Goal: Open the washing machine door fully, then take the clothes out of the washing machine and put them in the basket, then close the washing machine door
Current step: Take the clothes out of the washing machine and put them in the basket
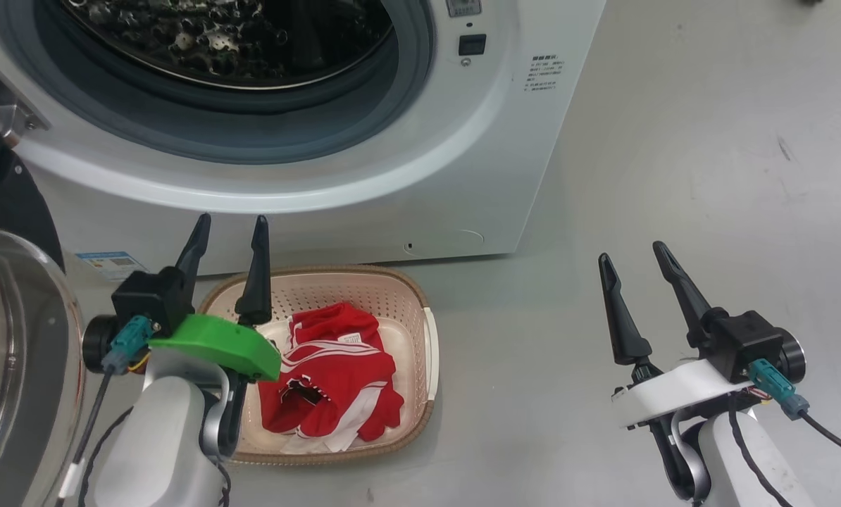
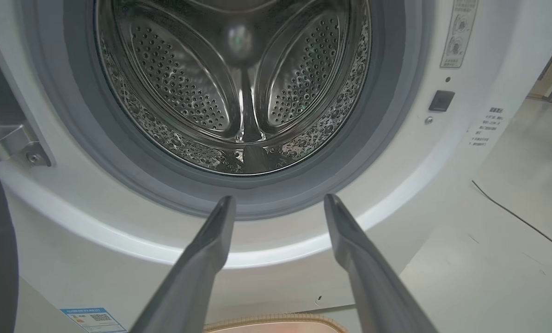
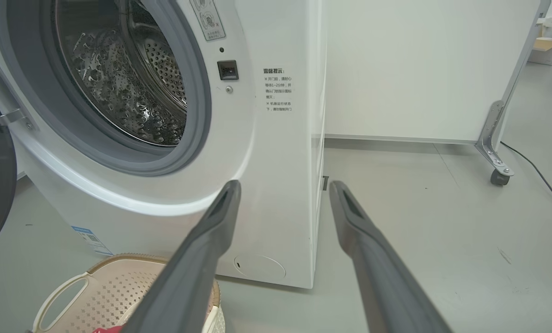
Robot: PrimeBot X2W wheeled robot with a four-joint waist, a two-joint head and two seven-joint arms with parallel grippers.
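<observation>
Noted the washing machine (image 1: 463, 176) across the top of the head view, white front facing the robot, opening edged by a grey rubber ring (image 1: 237, 137). Saw the perforated steel drum (image 2: 239, 92), bare and shiny, in the left wrist view. Found the washing machine door (image 1: 19, 366) standing open at the far left of the head view, clear glass bowl bulging toward the camera, black rim above it. Logged grey floor (image 1: 674, 176) to the right of the machine. Located the basket (image 1: 410, 296) on the floor just before the machine's foot, below the opening. Found the clothes (image 1: 336, 373) inside the basket, red with white stripes, heaped toward its near half, a white label on top. Recorded the left gripper (image 1: 232, 220) above the basket's left end, fingers parted, released, grasping nothing, pointed at the drum opening. Recorded the right gripper (image 1: 630, 251) over bare floor well right of the basket, likewise released, fingers spread, holding nothing. Spotted a small blue sticker (image 1: 110, 264) low on the machine front, left of the basket.
</observation>
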